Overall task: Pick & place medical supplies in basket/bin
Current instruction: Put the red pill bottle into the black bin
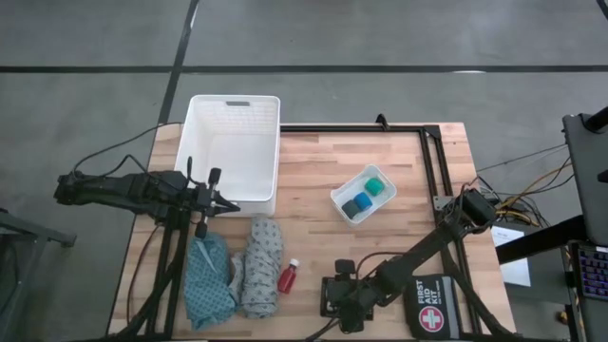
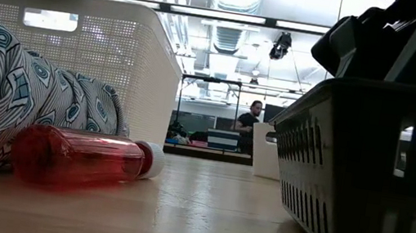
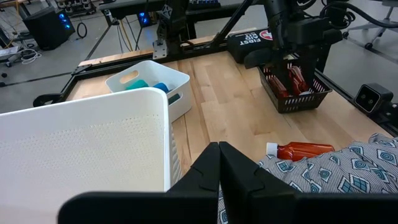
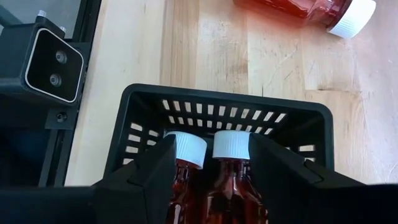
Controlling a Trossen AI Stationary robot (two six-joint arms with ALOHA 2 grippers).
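One red bottle point(image 1: 288, 276) with a white cap lies on its side on the table beside the grey patterned cloth point(image 1: 261, 266) and the teal cloth point(image 1: 209, 280). Two more red bottles point(image 4: 211, 180) lie in a small black slotted bin point(image 4: 224, 99) at the near edge. My right gripper point(image 4: 214, 165) is open over that bin, pointing down, one finger on either side of the two capped bottles. My left gripper point(image 3: 219, 165) is shut and hangs by the near corner of the white basket point(image 1: 233, 147). The blue and green pieces lie in a small white tray point(image 1: 363, 195). My right gripper stands with its fingers point(image 4: 158, 171) beside the two bottles' white caps point(image 4: 231, 144) inside the black bin. Whether either finger touches a bottle, I cannot tell. My left gripper touches nothing.
A black first aid pouch point(image 1: 432, 304) lies at the near right corner, just right of the black bin. A black frame point(image 1: 432, 152) runs along the table's far and right sides. Bare wood lies between the white basket and the tray.
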